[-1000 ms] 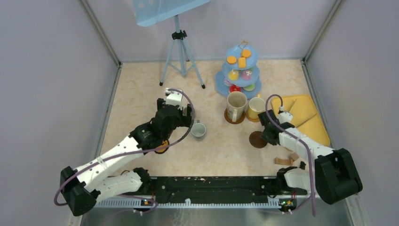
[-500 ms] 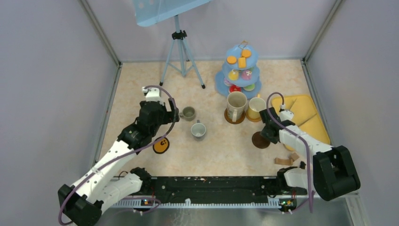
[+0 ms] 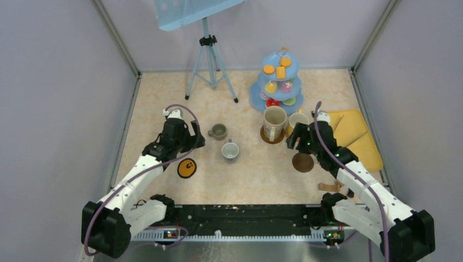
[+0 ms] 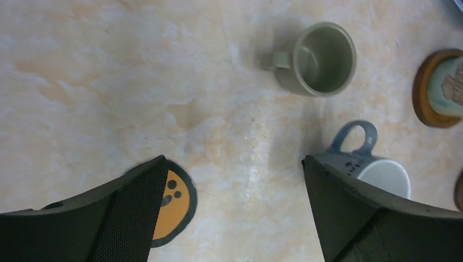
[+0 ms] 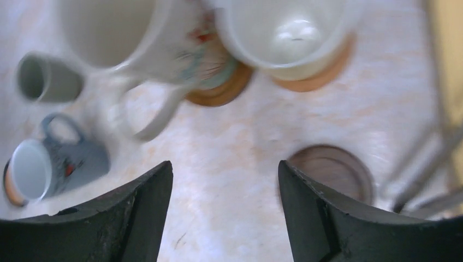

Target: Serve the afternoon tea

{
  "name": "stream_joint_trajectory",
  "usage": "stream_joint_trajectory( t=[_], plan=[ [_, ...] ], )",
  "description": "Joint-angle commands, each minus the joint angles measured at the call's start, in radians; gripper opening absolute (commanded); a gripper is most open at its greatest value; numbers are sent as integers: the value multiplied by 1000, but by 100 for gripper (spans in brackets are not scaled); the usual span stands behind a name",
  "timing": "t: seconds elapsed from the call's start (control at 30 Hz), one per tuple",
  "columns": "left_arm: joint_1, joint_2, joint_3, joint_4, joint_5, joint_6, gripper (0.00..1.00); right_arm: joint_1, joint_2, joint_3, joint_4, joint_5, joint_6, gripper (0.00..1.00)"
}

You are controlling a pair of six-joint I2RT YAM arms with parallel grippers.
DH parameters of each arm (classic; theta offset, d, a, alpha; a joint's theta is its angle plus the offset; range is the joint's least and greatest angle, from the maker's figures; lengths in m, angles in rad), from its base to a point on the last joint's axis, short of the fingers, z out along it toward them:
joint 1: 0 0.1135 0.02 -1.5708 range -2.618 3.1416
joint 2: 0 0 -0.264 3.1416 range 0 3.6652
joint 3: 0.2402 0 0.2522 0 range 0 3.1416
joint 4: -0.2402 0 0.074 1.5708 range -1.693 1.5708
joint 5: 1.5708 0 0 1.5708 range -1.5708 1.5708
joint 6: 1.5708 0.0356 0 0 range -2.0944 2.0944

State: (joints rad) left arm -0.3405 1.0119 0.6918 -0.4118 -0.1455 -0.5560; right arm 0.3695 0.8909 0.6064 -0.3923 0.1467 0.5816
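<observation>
In the right wrist view, blur smears the large cream mug [image 5: 114,38], and the top edge cuts it off, like the yellow mug [image 5: 289,33] just right of it. From above, the right gripper [image 3: 294,143] hides that yellow mug's near side. Behind the cream mug, the toy cakes [image 3: 280,72] are plainly visible on their tiered blue stand.

Left pincer [image 4: 233,158], spread wide, between an orange coaster [image 4: 173,204] and a blue-handled mug [image 4: 382,173]; greenish mug [image 4: 322,59] beyond.

Flat yellow tray [image 3: 357,134] at right, tripod [image 3: 207,41] at back, beige marbled table [image 3: 158,98]
</observation>
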Motion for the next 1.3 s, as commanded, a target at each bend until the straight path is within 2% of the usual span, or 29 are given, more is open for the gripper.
stream_joint_trajectory(
  t=[0.0,0.1,0.17,0.27,0.37,0.43,0.5,0.67,0.7,0.77,0.93,1.07,1.27],
  plan=[
    [5,-18,-10,108,178,3,99,263,-9,84,151,-22,-107,71],
    [5,4,18,107,188,18,99,423,110,170,192,112,-4,70],
    [5,22,34,108,204,28,99,489,239,244,190,115,64,67],
    [5,54,62,100,237,38,99,591,450,406,89,260,164,66],
    [5,61,74,88,259,35,99,610,609,519,2,268,226,66],
    [5,46,73,86,262,39,99,626,682,564,1,238,225,66],
    [5,19,64,86,251,51,99,649,749,601,-2,246,213,65],
    [6,-38,53,72,202,93,99,682,917,718,-140,282,227,62],
    [5,-45,53,66,192,101,99,688,939,724,-147,293,220,59],
    [5,-60,52,61,177,114,99,693,971,737,-153,301,201,43],
    [5,-71,41,68,155,133,99,698,958,833,-255,378,147,0],
    [5,-61,31,99,155,140,99,699,808,799,-284,439,82,0],
    [-22,-37,25,142,155,149,99,692,453,510,-240,473,-92,0]
  ],
)
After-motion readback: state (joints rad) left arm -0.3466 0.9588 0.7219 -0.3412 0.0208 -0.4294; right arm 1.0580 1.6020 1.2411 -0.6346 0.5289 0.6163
